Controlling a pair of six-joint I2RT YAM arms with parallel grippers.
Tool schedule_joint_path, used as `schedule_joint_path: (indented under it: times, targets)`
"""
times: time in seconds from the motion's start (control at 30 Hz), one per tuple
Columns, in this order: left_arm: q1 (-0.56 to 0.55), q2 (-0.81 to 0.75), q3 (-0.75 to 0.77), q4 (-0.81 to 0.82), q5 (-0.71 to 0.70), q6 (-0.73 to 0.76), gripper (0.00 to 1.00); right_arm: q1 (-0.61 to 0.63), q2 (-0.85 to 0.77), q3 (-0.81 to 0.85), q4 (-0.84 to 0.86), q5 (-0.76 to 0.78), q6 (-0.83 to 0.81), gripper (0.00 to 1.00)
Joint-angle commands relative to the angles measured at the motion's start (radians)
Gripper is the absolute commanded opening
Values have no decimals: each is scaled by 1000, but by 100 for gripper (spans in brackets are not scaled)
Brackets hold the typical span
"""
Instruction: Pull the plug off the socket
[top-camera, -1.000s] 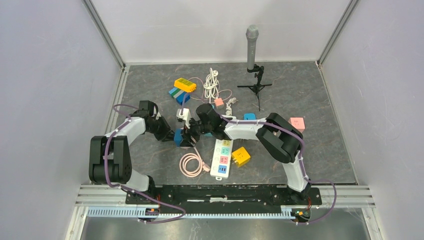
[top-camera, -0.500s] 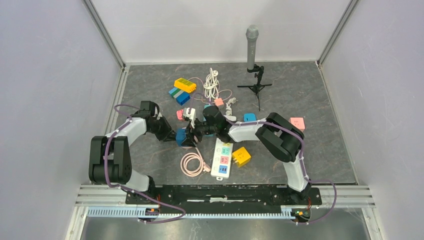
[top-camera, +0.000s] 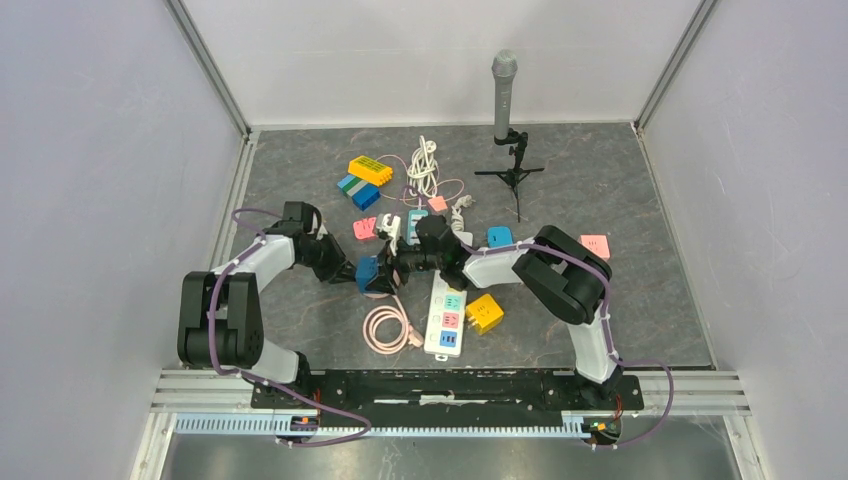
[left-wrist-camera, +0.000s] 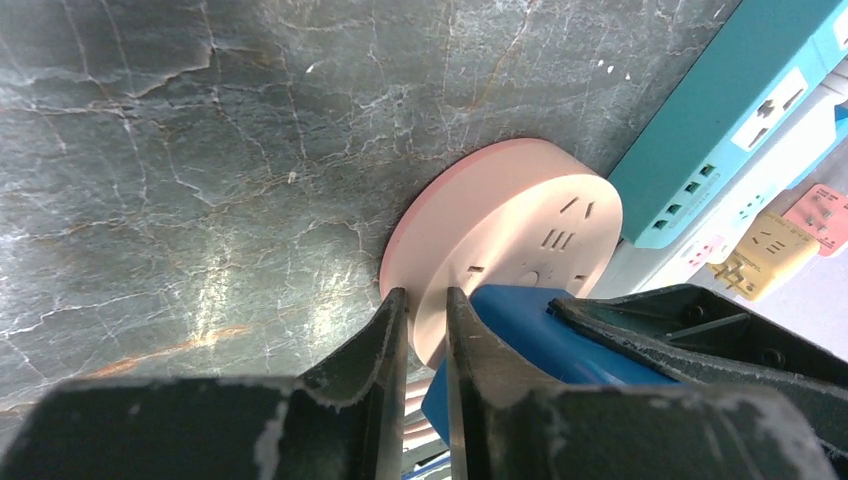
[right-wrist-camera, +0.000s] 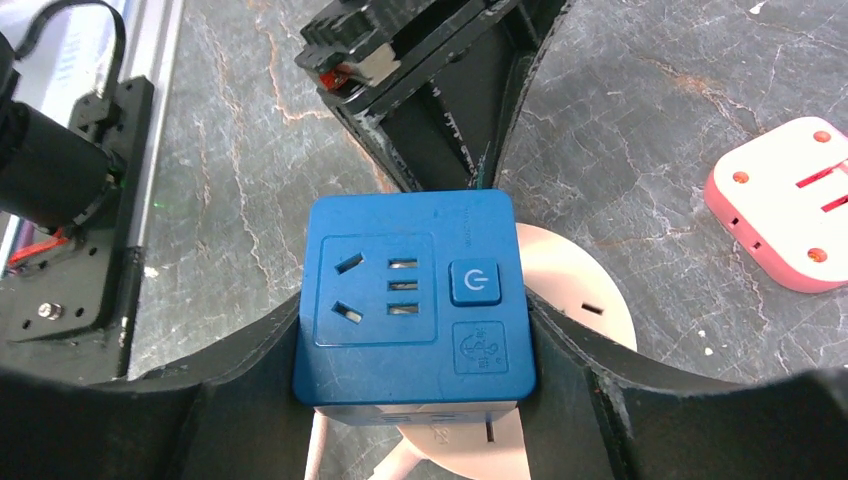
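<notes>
The plug, a blue cube (right-wrist-camera: 410, 300) with a power button on its face, sits against the face of the socket, a round pink disc (left-wrist-camera: 510, 220). My right gripper (right-wrist-camera: 412, 345) is shut on the cube's two sides. My left gripper (left-wrist-camera: 425, 300) is shut on the rim of the pink socket (right-wrist-camera: 585, 290), with the disc's edge pinched between its fingertips (left-wrist-camera: 395, 310). Seen from above, the blue plug (top-camera: 369, 273) lies between the left gripper (top-camera: 352, 268) and the right gripper (top-camera: 392, 268). The seam between cube and disc is mostly hidden.
A coiled pink cable (top-camera: 383, 328) and a white power strip (top-camera: 447, 315) lie just in front, with a yellow cube (top-camera: 482, 312) beside them. A pink square plug (right-wrist-camera: 790, 200) lies close by. A teal strip (left-wrist-camera: 720, 110), more adapters and a microphone stand (top-camera: 505, 100) stand behind.
Both grippers and the blue plug have shifted slightly right. The right wrist has swung back and right, uncovering a pink plug behind it. Both grips have held.
</notes>
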Motion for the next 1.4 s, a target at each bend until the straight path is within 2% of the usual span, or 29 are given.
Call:
schedule_joint_path:
  times: [0.0,0.1,0.23,0.33,0.43,0.47,0.63,0.77,0.83,1.0,1.07,1.13,1.27,1.37]
  targets:
    - [-23,62,-55,-125,-109,22,21,56,-107,-37,92,34,-112,0]
    - [-23,65,-55,-129,-117,25,20,72,-123,-49,82,50,-207,0]
    - [-23,67,-55,-129,-117,25,20,68,-115,-34,93,50,-194,0]
    - [-23,65,-57,-129,-118,25,20,38,-78,1,163,4,-8,0]
    - [-23,63,-57,-129,-118,24,20,8,-31,10,344,-45,222,0]
    - [-25,63,-58,-129,-118,24,20,12,-25,16,360,-52,234,0]
    - [-24,60,-53,-128,-99,24,20,89,-122,-28,216,83,-107,0]
    - [-25,67,-49,-129,-104,27,20,90,-141,-74,291,113,-126,0]
    - [-24,71,-51,-129,-104,29,20,70,-125,-75,356,102,-48,0]
    - [-25,65,-52,-129,-109,29,20,3,-46,-59,596,36,297,0]
    - [-25,63,-55,-129,-109,29,20,2,-38,-55,634,16,335,0]
    - [-24,65,-55,-129,-109,28,20,13,-59,-67,624,7,288,0]
    - [-24,66,-52,-129,-110,28,20,48,-121,-91,448,24,38,0]
    - [-25,68,-52,-129,-110,29,20,54,-141,-116,403,41,-42,0]
